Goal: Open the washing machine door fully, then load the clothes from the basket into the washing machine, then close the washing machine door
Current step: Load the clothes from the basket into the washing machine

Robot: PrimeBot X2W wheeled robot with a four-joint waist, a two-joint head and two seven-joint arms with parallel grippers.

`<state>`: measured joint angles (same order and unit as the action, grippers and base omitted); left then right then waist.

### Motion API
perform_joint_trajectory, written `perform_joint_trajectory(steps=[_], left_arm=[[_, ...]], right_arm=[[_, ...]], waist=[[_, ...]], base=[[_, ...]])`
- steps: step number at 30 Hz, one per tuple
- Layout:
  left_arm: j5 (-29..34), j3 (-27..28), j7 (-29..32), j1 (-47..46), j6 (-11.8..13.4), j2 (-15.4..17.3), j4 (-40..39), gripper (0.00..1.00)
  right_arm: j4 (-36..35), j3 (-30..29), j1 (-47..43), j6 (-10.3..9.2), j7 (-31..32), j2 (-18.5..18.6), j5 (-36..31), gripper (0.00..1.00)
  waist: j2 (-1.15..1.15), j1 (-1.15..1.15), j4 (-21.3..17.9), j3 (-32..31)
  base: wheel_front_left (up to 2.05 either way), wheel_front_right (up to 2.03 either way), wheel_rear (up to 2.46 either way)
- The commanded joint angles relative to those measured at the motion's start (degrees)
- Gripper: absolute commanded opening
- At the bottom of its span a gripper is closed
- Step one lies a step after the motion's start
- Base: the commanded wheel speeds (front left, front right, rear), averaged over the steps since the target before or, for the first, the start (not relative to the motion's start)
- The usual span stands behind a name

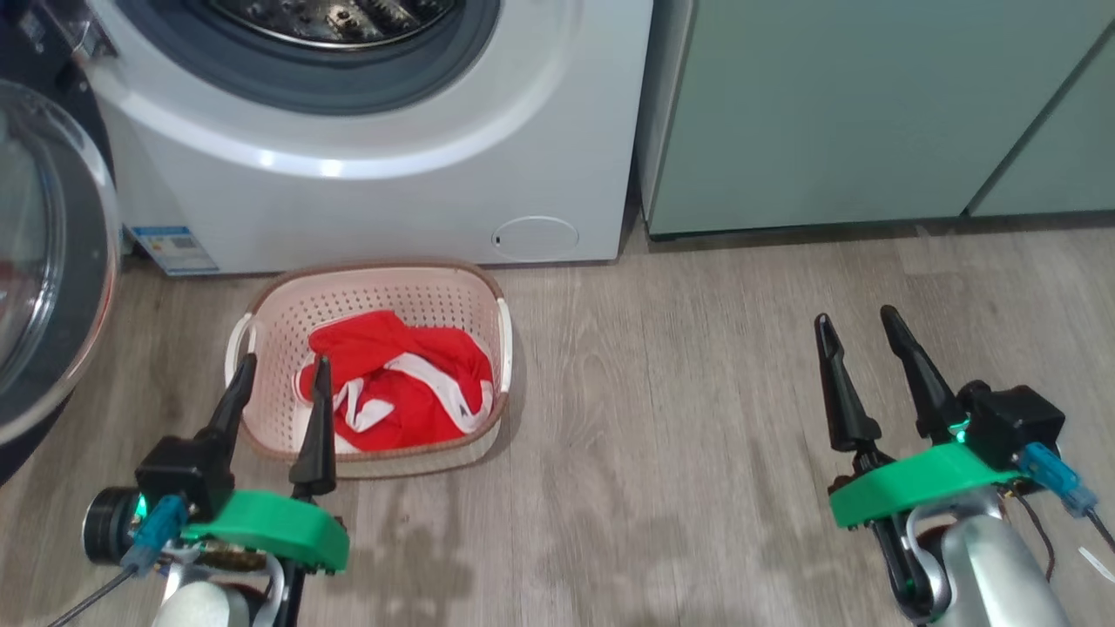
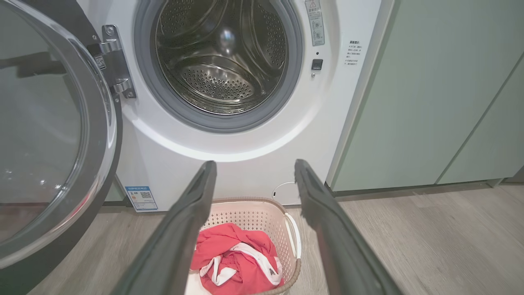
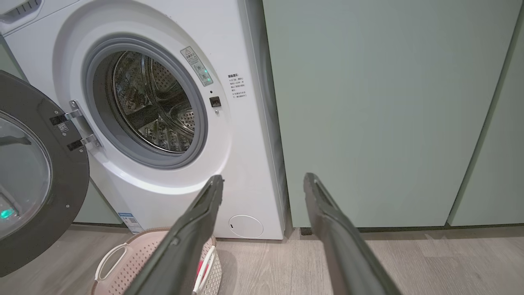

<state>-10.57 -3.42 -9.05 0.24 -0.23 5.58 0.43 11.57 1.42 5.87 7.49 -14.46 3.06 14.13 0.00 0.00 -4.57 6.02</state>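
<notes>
The white washing machine (image 1: 375,200) (image 2: 245,159) (image 3: 241,135) stands with its round black-rimmed door (image 1: 43,261) (image 2: 49,135) (image 3: 37,180) swung open to the left, the steel drum bare inside. On the floor in front sits the cream basket (image 1: 383,287) (image 2: 254,213) (image 3: 123,262) holding the red clothes with white trim (image 1: 401,383) (image 2: 237,258). My left gripper (image 1: 283,366) (image 2: 254,164) hovers open over the basket's near left rim, nothing between its fingers. My right gripper (image 1: 858,318) (image 3: 264,178) is open too, off to the right over bare floor.
Pale green cabinets (image 1: 871,113) (image 3: 389,110) stand right of the washer. The open door juts out on the left above the floor. Wood-look floor (image 1: 697,392) stretches between the basket and my right gripper.
</notes>
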Motion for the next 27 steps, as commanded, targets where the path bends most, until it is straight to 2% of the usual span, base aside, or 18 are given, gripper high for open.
perform_joint_trajectory(steps=[1, 15, 27], left_arm=[[-0.1, 1.8, 0.1, -2.2, 0.5, 0.9, -1.9, 1.00], [-0.9, 1.0, 0.8, -2.6, 0.1, 1.6, -2.1, 1.00], [-1.4, 1.0, 0.2, -2.8, 0.6, 2.2, -2.3, 1.00]], right_arm=[[-1.9, 1.2, 0.5, 0.00, -0.5, -0.2, 0.2, 1.00], [-1.6, 1.7, 0.9, 0.00, -0.5, -0.2, 0.4, 1.00], [-1.7, 1.7, 0.9, 0.00, -0.5, -0.2, 0.5, 1.00]], waist=[[0.00, 0.00, 0.0, 0.0], [0.00, 0.00, 0.0, -0.1], [0.00, 0.00, 0.1, 0.3]], base=[[1.55, -1.55, 0.00], [1.72, -1.72, 0.00], [0.24, -0.24, 0.00]])
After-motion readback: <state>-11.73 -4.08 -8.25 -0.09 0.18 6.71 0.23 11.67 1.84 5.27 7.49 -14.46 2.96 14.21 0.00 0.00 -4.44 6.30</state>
